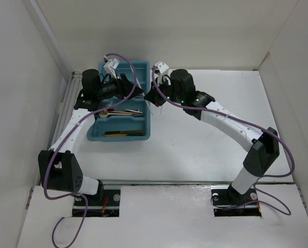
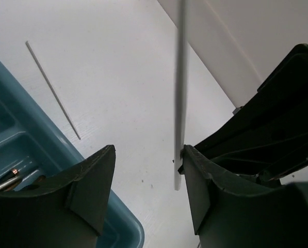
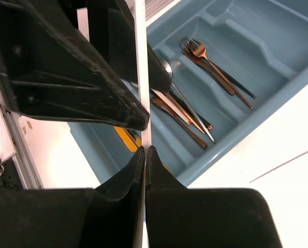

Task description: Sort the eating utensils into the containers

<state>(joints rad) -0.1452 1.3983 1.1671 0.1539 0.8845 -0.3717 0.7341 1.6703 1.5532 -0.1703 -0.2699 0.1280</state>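
Note:
My right gripper is shut on a thin white chopstick, which sticks out past its tips over the teal tray. In the left wrist view the same chopstick stands between the fingers of my left gripper. That gripper is open, and the stick touches only its right finger. Both grippers meet at the tray's right edge. In the tray lie copper and black forks, copper, black and silver pieces in the neighbouring slot, and gold ones mostly hidden.
A second white chopstick lies flat on the white table to the right of the tray. White walls enclose the table on the left, back and right. Purple cables run along both arms.

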